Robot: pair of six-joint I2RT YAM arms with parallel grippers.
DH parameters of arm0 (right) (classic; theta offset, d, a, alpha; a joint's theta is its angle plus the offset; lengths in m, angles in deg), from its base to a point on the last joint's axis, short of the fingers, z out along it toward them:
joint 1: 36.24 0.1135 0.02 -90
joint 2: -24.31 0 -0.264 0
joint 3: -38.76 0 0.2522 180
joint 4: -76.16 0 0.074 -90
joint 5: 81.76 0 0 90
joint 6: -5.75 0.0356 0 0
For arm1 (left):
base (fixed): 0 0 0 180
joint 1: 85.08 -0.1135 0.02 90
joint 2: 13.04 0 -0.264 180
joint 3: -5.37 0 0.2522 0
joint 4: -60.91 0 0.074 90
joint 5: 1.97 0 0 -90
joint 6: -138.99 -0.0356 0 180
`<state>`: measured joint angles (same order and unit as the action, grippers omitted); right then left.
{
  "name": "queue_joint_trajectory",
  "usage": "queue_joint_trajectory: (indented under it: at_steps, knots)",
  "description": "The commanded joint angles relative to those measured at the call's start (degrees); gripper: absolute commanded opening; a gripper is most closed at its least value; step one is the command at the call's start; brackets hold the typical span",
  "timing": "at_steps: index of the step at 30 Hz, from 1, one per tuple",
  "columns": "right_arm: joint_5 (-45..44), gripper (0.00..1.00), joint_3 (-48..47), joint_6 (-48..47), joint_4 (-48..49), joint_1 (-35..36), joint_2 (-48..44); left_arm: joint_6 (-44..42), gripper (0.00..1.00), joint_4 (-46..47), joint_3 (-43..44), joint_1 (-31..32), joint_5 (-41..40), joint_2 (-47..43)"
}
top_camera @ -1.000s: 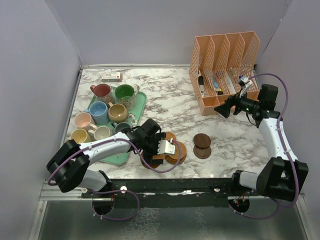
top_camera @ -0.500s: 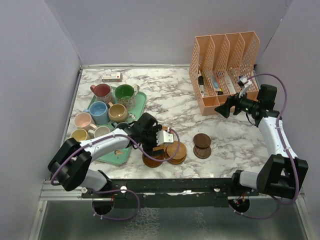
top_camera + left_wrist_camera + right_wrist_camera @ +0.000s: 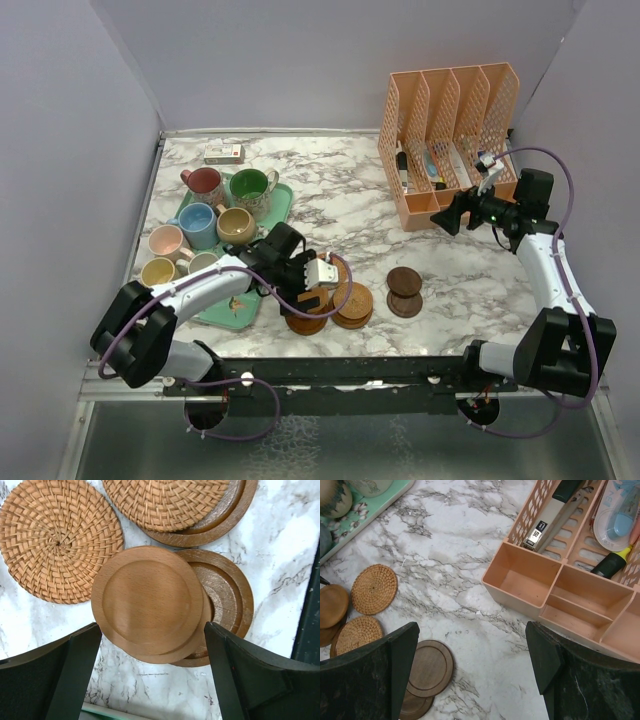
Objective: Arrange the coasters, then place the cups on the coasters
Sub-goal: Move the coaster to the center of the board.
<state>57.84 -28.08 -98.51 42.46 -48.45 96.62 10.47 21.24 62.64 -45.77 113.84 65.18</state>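
Note:
Near the table's front, my left gripper (image 3: 312,293) (image 3: 155,680) hovers open over a pale wooden coaster (image 3: 147,600) (image 3: 307,318). That coaster lies skewed on a darker wooden one (image 3: 227,597), and nothing sits between the fingers. One woven coaster (image 3: 60,545) lies beside them, and another tops a stack (image 3: 352,303). Two dark coasters (image 3: 405,291) (image 3: 430,667) overlap further right. The cups crowd the left side: red (image 3: 204,182), green (image 3: 250,187), blue (image 3: 197,222), tan (image 3: 236,225), pink (image 3: 165,240), yellow (image 3: 158,270) and cream (image 3: 204,264). My right gripper (image 3: 443,219) (image 3: 470,675) hangs open and empty high over bare marble.
A mint-green floral tray (image 3: 283,200) holds most of the cups. A peach desk organizer (image 3: 450,130) (image 3: 560,585) with pens stands at the back right. A small box (image 3: 224,153) lies at the back left. Walls close in on three sides.
My left gripper has shifted only a little and still hovers over the wooden pair at the front; its jaws narrowed slightly. The right arm has stayed put.

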Motion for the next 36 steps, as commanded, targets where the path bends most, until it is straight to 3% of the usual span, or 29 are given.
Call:
queue_joint_trajectory:
  at_steps: [1, 6, 12, 22, 36]
  knots:
    - [-1.86, 0.89, -0.45, -0.94, -0.80, 0.08, 0.04, -1.46, 0.88, -3.00, 2.92, -0.86, 7.46, -1.63]
    - [-2.13, 0.89, -0.49, -0.94, -0.86, 0.08, -0.64, -0.82, 0.92, 0.56, 5.66, -2.11, 9.04, -0.53]
    - [-2.27, 0.89, -0.60, -0.94, -0.91, 0.08, -1.58, 5.79, 0.96, 15.84, 7.72, -2.37, -0.71, 4.98]
    - [-1.78, 0.89, -0.41, -0.86, -0.96, 0.08, -2.15, 10.34, 0.99, 17.21, 14.54, -1.82, -4.86, 17.36]
    - [-1.70, 0.89, -0.80, -0.94, -1.43, 0.08, -0.34, 11.02, 0.83, 21.25, 12.85, -0.46, -14.09, 22.47]
